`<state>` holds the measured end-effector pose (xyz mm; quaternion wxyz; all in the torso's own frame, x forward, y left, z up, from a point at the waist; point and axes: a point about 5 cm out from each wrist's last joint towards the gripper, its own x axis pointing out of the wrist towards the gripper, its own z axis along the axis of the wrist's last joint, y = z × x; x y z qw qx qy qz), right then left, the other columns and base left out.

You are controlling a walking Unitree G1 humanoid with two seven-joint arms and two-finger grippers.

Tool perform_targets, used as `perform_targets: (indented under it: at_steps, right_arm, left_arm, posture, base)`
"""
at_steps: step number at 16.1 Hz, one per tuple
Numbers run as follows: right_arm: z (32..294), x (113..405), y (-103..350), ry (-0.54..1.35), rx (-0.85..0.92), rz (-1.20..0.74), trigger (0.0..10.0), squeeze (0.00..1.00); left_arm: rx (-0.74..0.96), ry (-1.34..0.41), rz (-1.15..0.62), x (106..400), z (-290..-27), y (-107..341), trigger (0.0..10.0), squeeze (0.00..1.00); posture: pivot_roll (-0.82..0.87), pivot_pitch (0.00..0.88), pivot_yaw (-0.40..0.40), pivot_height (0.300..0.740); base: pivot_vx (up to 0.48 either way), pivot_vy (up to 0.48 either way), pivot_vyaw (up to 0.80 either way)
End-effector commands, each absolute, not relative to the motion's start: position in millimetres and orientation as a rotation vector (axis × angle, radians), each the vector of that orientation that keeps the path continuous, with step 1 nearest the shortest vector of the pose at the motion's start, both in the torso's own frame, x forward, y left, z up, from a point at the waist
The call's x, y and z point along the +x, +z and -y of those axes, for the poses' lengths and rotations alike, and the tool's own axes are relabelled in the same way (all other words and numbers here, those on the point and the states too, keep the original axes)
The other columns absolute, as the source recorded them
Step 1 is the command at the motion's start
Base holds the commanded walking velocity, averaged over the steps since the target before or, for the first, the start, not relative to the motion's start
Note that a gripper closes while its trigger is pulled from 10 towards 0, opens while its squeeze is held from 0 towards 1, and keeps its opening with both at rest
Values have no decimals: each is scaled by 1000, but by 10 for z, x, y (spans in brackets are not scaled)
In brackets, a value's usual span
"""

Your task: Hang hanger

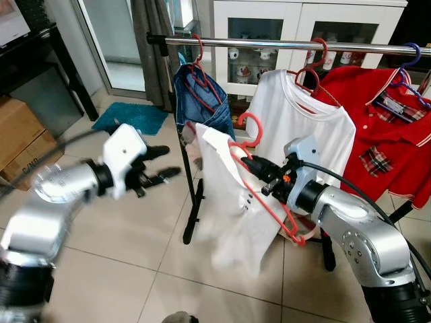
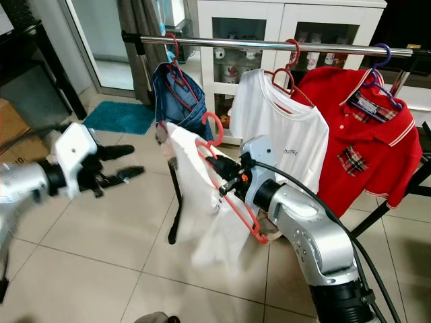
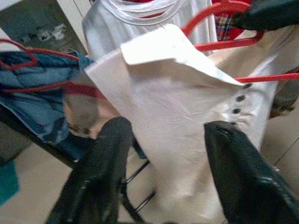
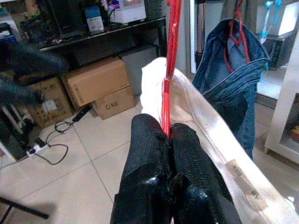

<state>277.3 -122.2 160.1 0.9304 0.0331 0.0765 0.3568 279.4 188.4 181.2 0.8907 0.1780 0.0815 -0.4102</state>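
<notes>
Currently the carrying step looks under way: the right end effector [image 1: 250, 163], at centre frame in the head view, has its two black fingers pressed together on the red hanger [image 1: 269, 195], gripping it just below the hook. The hanger sits tilted in mid-air, its hook curling up at the centre of the frame, below the steel rail [image 1: 283, 44] that runs across the top, and not yet on it. A white shirt [image 1: 222, 202] drapes from the hanger, collar up, small dark buttons down its front, the cloth sagging toward the tiled floor [image 1: 135, 229].

The left end effector [image 1: 158, 165], left of centre, has its fingers spread apart and holds nothing; it points at the shirt's edge without touching it, as far as I can tell.

On the rail already hang a pair of blue jeans [image 1: 202, 101] on a red hanger at upper centre, a white T-shirt [image 1: 303, 114] to its right, and a red polo shirt [image 1: 384, 128] at upper right. By my judgement, the next move calls for taking the shirt by its collar with the left end effector, and only then raising the hanger, levelling it, and slipping the hook over the rail in the gap between the jeans and the T-shirt, keeping the hook's opening facing the bar.
</notes>
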Motion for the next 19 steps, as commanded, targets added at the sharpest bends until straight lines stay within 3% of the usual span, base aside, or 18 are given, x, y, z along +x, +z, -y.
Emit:
perform_targets:
  at_steps: [1,4,5,6,7,11,14,17,18,19]
  right_arm:
    - [1227,2808,1689,724,66,-124,10000,0]
    - [1271,2780,1743,780,61,-112,10000,0]
    - [1285,2755,1751,812,57,-114,10000,0]
    - [1307,2706,1759,869,52,-121,10000,0]
    - [1319,2650,1768,934,57,-130,10000,0]
    - [1333,2452,1809,1126,37,-166,10000,0]
    - [1322,2501,1798,1094,-56,-179,10000,0]
    - [1223,2492,1860,1157,-118,-168,10000,0]
    - [1202,2489,1873,1168,-127,-163,10000,0]
    - [1188,2489,1883,1175,-136,-156,10000,0]
  left_arm:
    - [370,-814,-164,2779,-1909,1815,10000,1000]
    - [339,-657,-169,2764,-2021,1663,10000,1000]
    - [335,-610,-162,2777,-2059,1654,10000,886]
    - [322,-545,-151,2805,-2122,1657,10000,643]
    - [304,-476,-128,2851,-2192,1678,10000,0]
    - [240,-524,-126,2915,-2167,1726,10000,0]
    - [254,-792,-4,2902,-1989,2106,10000,0]
    - [367,-1205,-26,2815,-1880,2356,10000,0]
    - [387,-1296,-58,2807,-1853,2349,2431,0]
    - [443,-1360,-84,2809,-1817,2321,2431,0]
  posture:
    - [-53,0,70,740]
    - [-54,0,65,740]
    - [-54,0,66,740]
    - [-54,0,66,740]
    - [-54,0,67,740]
    - [-56,0,67,740]
    - [-53,0,61,740]
    - [-43,0,52,740]
    - [-41,0,54,740]
    - [-41,0,54,740]
  base:
    - [0,0,0]
    - [0,0,0]
    - [0,0,0]
    - [0,0,0]
    - [0,0,0]
    - [0,0,0]
    - [0,0,0]
    - [0,0,0]
    - [0,0,0]
    - [0,0,0]
